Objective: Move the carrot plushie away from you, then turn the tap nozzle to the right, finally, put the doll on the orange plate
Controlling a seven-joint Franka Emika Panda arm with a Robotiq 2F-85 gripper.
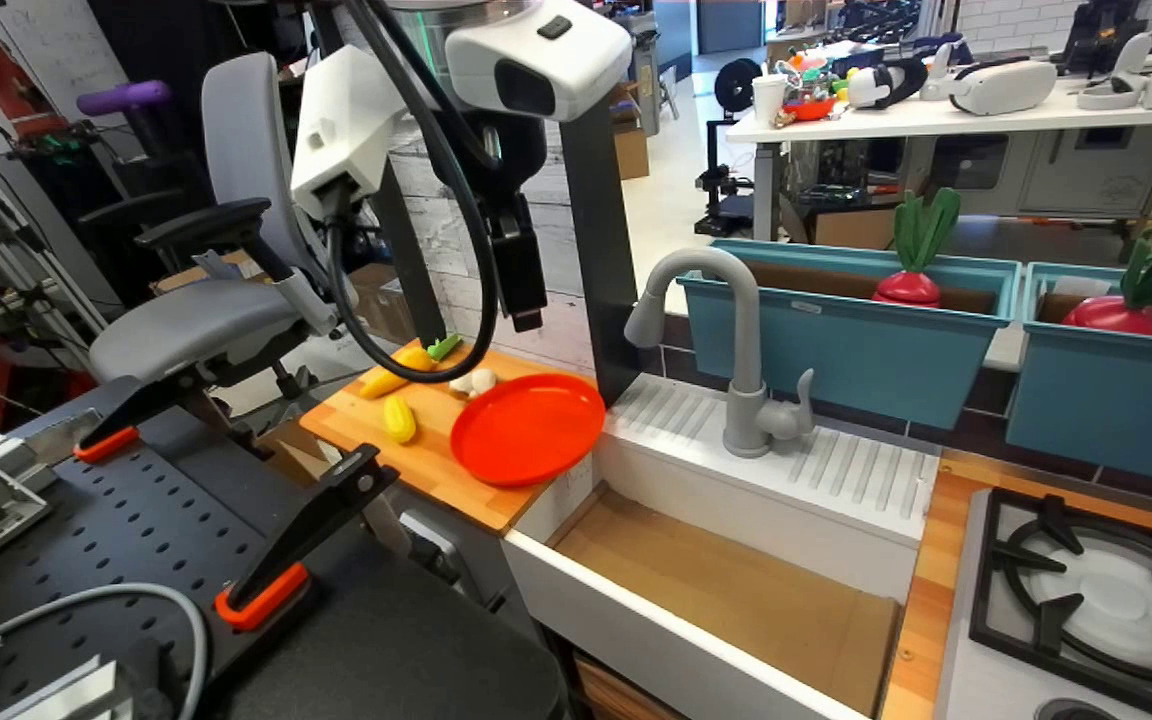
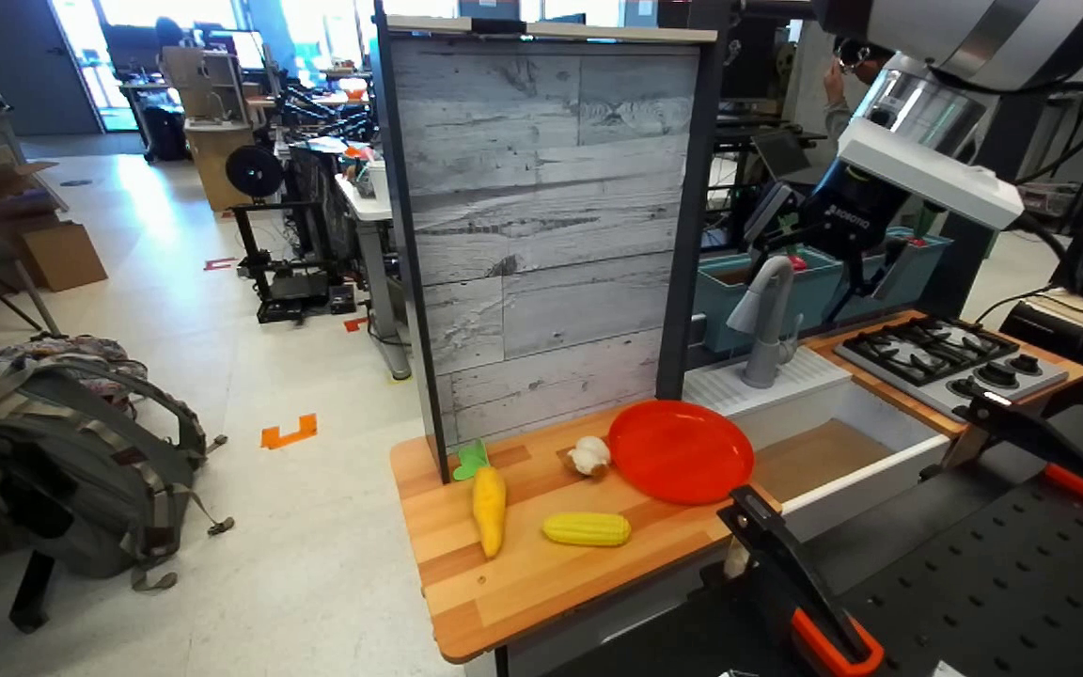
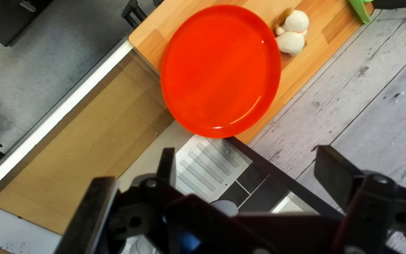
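While nothing is gripped, we see a brown wooden counter (image 2: 541, 578), an arched matte-grey metal tap (image 1: 748, 345) standing to one side of the round orange-red plastic plate (image 1: 528, 430). High on that side, our black two-fingered tool (image 3: 247, 157) hangs spread wide. Next, we judge, it must move to the tap; the tapering yellow-orange carrot plushie (image 2: 489, 508) lies beyond the plate, long axis crosswise to the counter. A white soft doll (image 3: 293, 33) sits just beside the plate.
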